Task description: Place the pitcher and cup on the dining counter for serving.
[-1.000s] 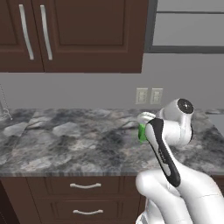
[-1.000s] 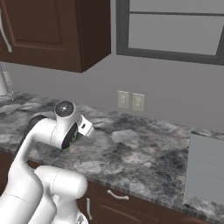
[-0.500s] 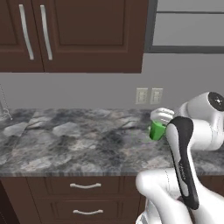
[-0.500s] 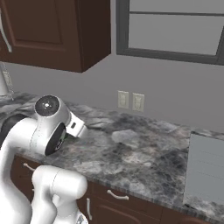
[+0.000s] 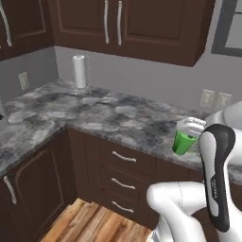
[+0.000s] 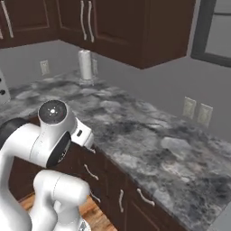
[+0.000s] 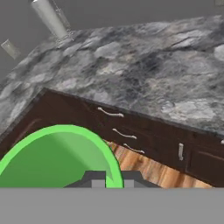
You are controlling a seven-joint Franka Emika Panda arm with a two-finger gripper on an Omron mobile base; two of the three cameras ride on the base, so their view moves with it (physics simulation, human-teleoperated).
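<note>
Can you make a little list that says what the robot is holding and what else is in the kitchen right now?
held thing: small bright green plastic cup, upright, carried in the air in front of the worktop edge
pincer: pincer shut on the cup's rim
worktop: grey-veined marble worktop, L-shaped, over brown drawers
on the worktop: white paper-towel roll standing near the back wall
wall: pale sockets on the grey wall
above: dark brown cupboards with metal handles
floor: wooden planks
</note>
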